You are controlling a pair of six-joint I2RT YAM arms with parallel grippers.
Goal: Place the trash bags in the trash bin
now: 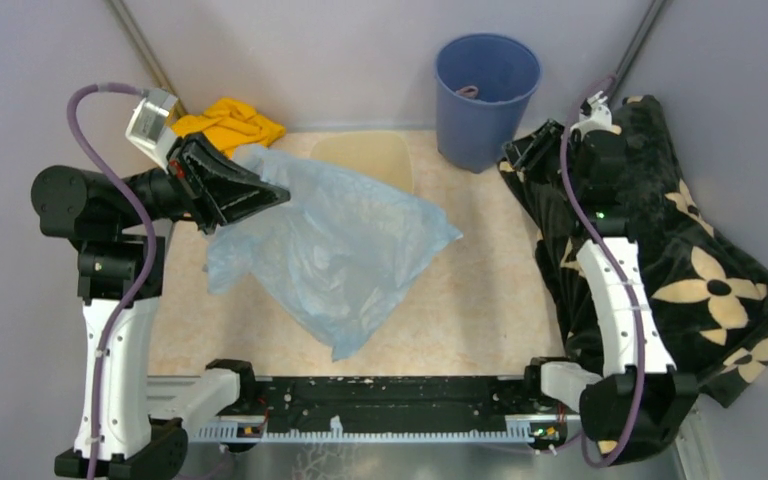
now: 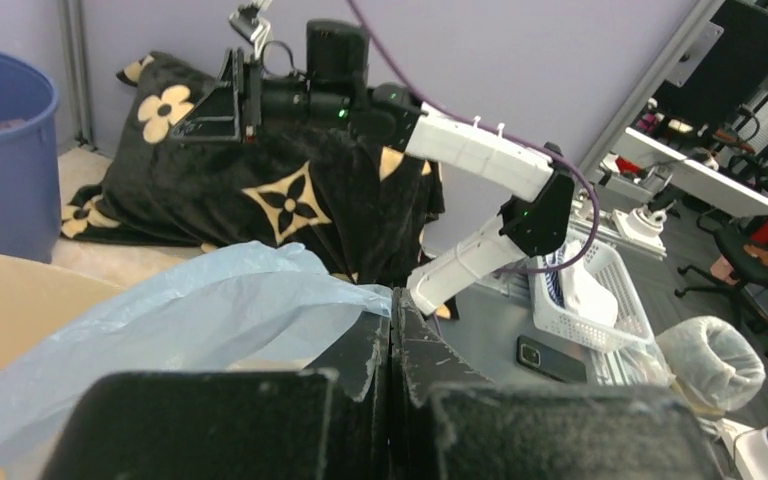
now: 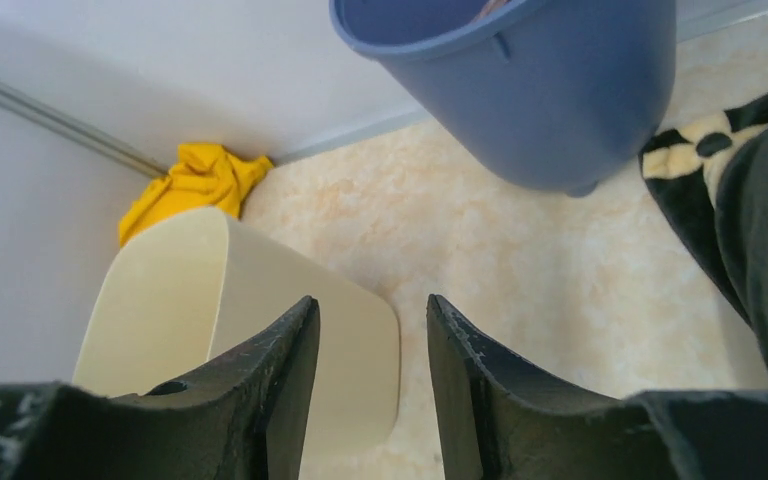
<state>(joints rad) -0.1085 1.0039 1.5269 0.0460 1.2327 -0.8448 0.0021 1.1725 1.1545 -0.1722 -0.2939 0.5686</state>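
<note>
My left gripper (image 2: pixel 390 325) is clamped on the blue trash bag (image 1: pixel 330 250), which partly covers the trash bin (image 1: pixel 370 152). My right gripper (image 3: pixel 372 335) is apart, holding nothing.

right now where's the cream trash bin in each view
top external: trash bin at the back centre, partly under the trash bag
left wrist: bin at the left edge, behind the bag
right wrist: bin at lower left
shared landmark: blue bucket, seen in all three
</note>
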